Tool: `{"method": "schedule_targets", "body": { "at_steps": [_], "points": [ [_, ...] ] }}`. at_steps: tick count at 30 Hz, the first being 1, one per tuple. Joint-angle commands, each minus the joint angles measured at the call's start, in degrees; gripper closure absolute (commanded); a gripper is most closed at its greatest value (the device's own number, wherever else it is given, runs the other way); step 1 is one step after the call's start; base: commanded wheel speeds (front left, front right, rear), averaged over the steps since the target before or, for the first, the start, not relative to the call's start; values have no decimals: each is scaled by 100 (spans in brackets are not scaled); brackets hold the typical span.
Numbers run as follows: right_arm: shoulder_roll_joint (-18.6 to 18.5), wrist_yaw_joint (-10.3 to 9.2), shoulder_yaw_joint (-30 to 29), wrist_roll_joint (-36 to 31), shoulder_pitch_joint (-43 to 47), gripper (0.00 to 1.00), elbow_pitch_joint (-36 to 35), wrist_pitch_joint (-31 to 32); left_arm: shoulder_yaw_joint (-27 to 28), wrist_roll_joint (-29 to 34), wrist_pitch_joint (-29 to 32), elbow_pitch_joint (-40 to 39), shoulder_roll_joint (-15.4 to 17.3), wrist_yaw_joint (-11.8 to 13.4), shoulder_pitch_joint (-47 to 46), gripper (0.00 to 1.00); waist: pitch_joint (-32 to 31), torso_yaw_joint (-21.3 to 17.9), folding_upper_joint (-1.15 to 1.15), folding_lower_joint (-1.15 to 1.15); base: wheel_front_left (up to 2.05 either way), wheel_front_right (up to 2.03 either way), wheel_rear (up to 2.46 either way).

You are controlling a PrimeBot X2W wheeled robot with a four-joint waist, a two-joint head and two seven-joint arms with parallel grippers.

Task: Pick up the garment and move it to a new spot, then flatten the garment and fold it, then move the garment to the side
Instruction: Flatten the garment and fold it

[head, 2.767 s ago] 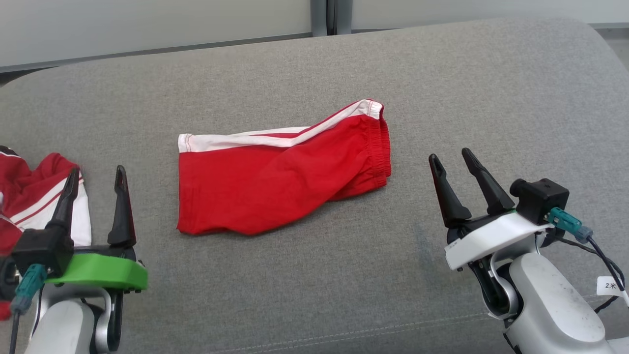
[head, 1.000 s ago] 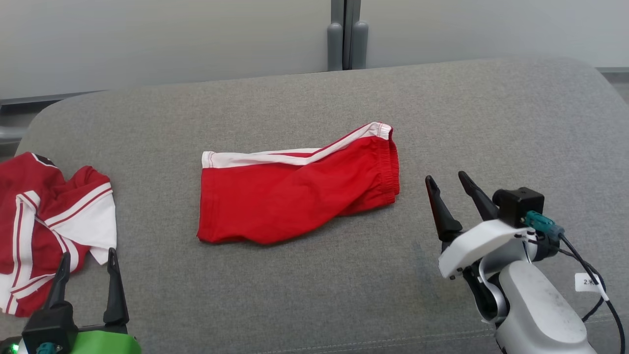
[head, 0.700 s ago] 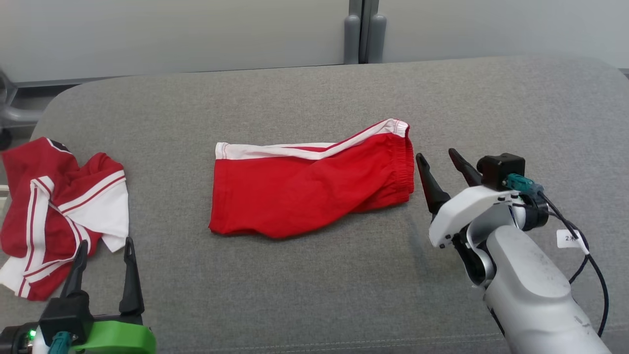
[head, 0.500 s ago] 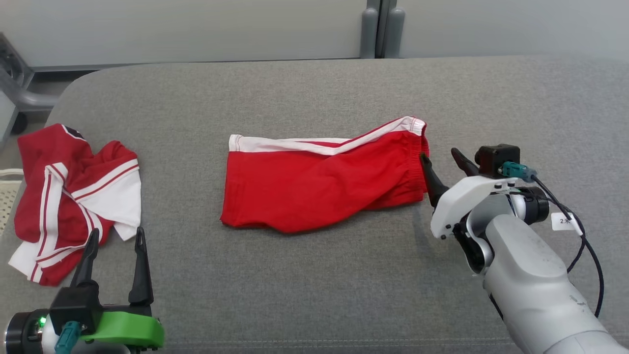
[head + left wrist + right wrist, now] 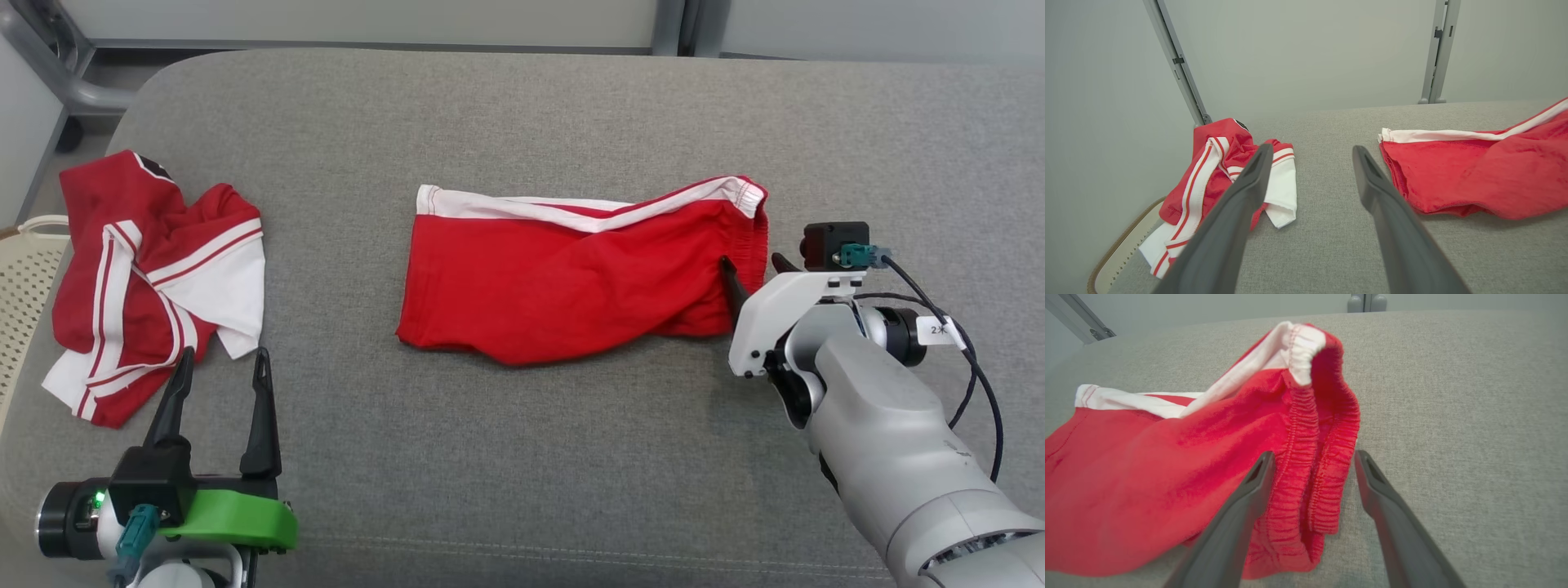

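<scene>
Jaws first: the right jaws stand spread wide, pinching nothing, and straddle the near end of the elastic waistband (image 5: 1310,465) of the red shorts (image 5: 1147,477). In the right wrist view one dark finger (image 5: 1237,522) lies over the red cloth. The other finger is over the bare grey cushion (image 5: 1453,416), and the gathered band sits between them. Whether either finger touches the fabric cannot be told. In the head view a fingertip (image 5: 729,282) shows dark against the right end of the garment, ahead of the white wrist housing (image 5: 775,314).

The left jaws are likewise spread and empty. Their fingers (image 5: 261,408) point up that view over bare cushion at the lower left, well apart from the shorts.

The shorts lie near the middle of the cushion, fairly flat with a few soft folds. The waistband is towards the robot's right and the leg hem (image 5: 412,278) towards its left. A white stripe (image 5: 531,208) runs along the far edge.

Further left, a red-and-white jersey (image 5: 147,269) lies crumpled near the cushion's left edge, just beyond the left jaws. A pale perforated basket (image 5: 20,286) sits off that edge. Behind the cushion, in the left wrist view, a pale wall carries grey uprights (image 5: 1437,49).
</scene>
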Motion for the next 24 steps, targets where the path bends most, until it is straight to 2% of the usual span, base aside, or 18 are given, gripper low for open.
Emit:
{"method": "schedule_targets", "body": {
  "at_steps": [1,11,20,21,22,24],
  "points": [
    [5,-4,-18,10,-91,0,87,48,-15,59,-12,19,-46,-35,-113,0,106,89,0,0,0,0,0],
    [-140,-4,-296,-11,-278,0,327,560,15,102,-12,95,-141,-111,-260,0,300,231,0,0,0,0,0],
    [-25,-3,-535,75,-213,0,362,1213,35,160,-12,131,-212,-167,-357,0,385,314,0,0,0,0,0],
    [-20,-3,-545,62,-210,30,363,1234,31,164,-12,138,-222,-180,-376,0,396,327,0,0,0,0,0],
    [-22,-2,-536,35,-229,100,363,1175,27,170,-12,148,-230,-190,-387,0,405,339,0,0,0,0,0],
    [-24,-2,-532,4,-246,100,361,1068,24,182,-12,168,-254,-196,-400,0,416,353,0,0,0,0,0]
  ]
}}
